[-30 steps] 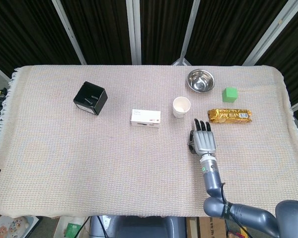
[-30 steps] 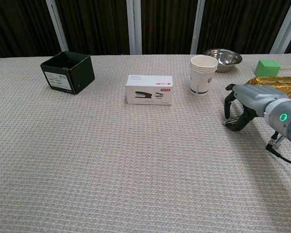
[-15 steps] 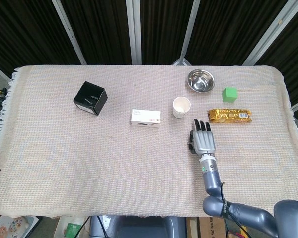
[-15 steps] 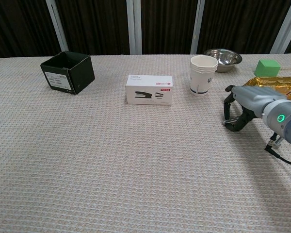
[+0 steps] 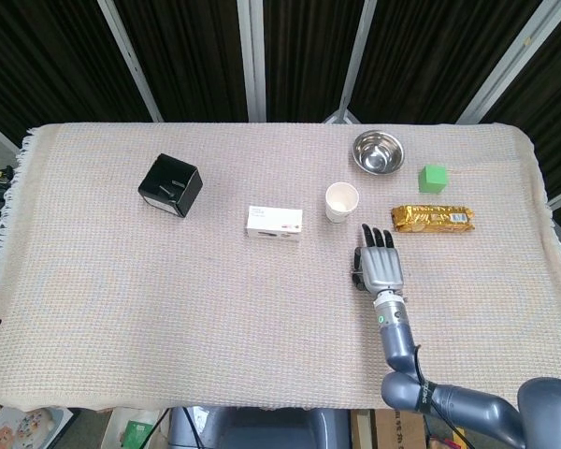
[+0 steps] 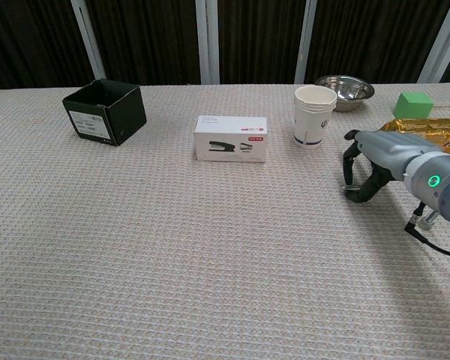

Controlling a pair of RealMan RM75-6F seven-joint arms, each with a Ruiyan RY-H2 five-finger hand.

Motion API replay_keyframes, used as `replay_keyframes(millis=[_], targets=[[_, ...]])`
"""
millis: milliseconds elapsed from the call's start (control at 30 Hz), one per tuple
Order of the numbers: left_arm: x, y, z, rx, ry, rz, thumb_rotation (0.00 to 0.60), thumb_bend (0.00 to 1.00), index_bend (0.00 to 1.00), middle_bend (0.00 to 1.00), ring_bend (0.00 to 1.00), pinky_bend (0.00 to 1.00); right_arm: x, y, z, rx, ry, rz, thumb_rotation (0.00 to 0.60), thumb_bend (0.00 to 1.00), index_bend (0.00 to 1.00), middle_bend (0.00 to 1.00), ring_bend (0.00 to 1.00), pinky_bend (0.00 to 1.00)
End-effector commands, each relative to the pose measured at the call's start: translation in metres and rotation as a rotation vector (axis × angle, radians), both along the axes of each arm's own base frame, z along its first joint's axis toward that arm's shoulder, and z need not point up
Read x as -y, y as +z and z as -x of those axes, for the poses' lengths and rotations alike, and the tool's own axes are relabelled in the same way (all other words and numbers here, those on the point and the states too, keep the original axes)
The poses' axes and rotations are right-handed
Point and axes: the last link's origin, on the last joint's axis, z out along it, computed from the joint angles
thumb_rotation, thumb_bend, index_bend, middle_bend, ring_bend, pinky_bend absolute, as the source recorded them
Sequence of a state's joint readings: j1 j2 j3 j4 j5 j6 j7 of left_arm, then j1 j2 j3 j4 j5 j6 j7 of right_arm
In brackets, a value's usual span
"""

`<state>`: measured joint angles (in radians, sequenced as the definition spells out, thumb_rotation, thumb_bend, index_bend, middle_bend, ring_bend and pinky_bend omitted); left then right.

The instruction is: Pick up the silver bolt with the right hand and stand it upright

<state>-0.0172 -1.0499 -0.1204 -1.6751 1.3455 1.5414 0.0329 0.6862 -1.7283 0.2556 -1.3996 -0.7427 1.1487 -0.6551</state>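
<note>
While head view hides it, right robot hand (image 6: 369,166) fingertips (image 6: 350,183) curl tableward

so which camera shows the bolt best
The chest view: the bolt shows as a small silver piece held between the thumb and finger of the right robot hand. In the head view the back of the robot hand covers it almost entirely.
</note>
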Motion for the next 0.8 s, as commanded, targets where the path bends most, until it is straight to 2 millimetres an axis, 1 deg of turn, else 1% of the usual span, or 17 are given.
replay_keyframes(millis=[33,800], targets=[[0.000,0.000,0.000,0.000,0.000,0.000,0.600,0.04,0.17,0.10,0.01,0.01,0.000,0.001,-0.001,0.006,0.002,0.003,0.600,0.33,0.59,0.00,0.00,0.00],[0.000,0.001,0.001,0.007,0.000,0.001,0.600,0.04,0.17,0.10,0.01,0.01,-0.003,0.012,-0.014,0.084,-0.007,0.006,0.600,0.33,0.59,0.00,0.00,0.00]])
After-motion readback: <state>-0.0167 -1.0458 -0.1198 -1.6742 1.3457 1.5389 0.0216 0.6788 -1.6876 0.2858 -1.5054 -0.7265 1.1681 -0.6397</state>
